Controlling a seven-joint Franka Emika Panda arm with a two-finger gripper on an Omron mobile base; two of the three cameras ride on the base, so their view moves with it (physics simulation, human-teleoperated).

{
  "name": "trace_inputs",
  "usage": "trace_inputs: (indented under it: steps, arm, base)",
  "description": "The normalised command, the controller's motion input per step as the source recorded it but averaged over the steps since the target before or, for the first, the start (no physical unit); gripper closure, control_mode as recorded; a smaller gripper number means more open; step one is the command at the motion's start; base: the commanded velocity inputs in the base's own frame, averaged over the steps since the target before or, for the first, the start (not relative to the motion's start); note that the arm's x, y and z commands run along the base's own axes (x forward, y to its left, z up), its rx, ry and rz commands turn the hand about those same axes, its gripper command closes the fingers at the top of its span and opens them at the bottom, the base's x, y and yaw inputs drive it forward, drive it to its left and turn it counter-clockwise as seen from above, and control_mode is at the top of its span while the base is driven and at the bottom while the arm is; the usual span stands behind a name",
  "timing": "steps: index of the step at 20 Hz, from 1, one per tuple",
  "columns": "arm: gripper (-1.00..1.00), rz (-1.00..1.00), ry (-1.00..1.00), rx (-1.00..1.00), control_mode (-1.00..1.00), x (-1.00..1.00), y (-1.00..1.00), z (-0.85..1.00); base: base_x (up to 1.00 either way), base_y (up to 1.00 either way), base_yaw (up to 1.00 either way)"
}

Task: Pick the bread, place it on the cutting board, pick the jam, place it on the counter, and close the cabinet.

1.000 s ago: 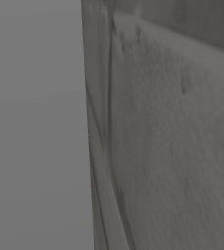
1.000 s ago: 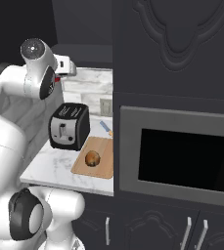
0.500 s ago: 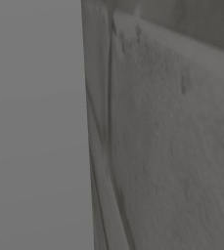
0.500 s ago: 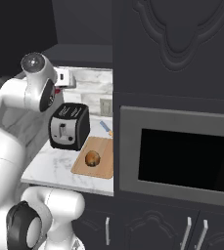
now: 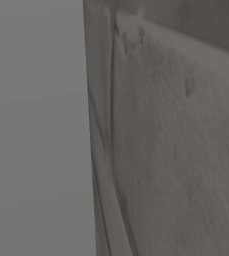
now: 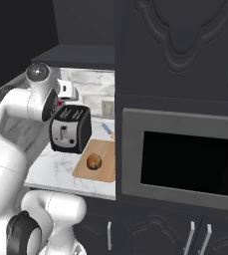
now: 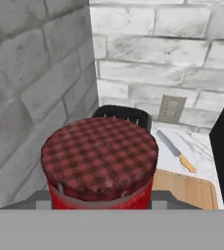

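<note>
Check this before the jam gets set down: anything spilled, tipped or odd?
Nothing stands out. The jam jar sits upright in the gripper, lid on; the bread rests on the cutting board, the knife behind it.

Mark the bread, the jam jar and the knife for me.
bread (image 6: 94, 162): right base view, top of the loaf.
jam jar (image 7: 99, 157): hand view, checked lid.
knife (image 7: 168, 144): hand view, blade.

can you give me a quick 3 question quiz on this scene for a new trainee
1. True or false: the bread lies on the cutting board.
2. What does the gripper hold? A) jam jar B) knife C) bread
3. What lies on the counter beyond the board, near the wall?

Key: 1 true. 2 A, the jam jar with a red checked lid. 3 the knife.
</note>
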Motion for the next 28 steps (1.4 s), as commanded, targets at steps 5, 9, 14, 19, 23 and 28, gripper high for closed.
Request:
trace_inputs:
  steps: [5, 9, 14, 19, 23, 28]
  arm:
    - [1.00, 0.00, 0.15, 0.00, -1.00, 0.00, 0.00, -0.33]
    - [1.00, 0.00, 0.13, 0.00, -1.00, 0.00, 0.00, -0.35]
    - [1.00, 0.00, 0.08, 0.00, -1.00, 0.00, 0.00, -0.38]
    - [1.00, 0.00, 0.03, 0.00, -1.00, -0.01, 0.00, -0.37]
    - [1.00, 0.00, 0.00, 0.00, -1.00, -0.05, 0.00, -0.33]
    - [1.00, 0.00, 0.00, 0.00, -1.00, -0.05, 0.00, -0.34]
  base:
    - [0.00, 0.00, 0.00]
    - [0.00, 0.00, 0.00]
    - [0.00, 0.00, 0.00]
    - [0.00, 0.00, 0.00]
    - [0.00, 0.00, 0.00]
    - [0.00, 0.00, 0.00]
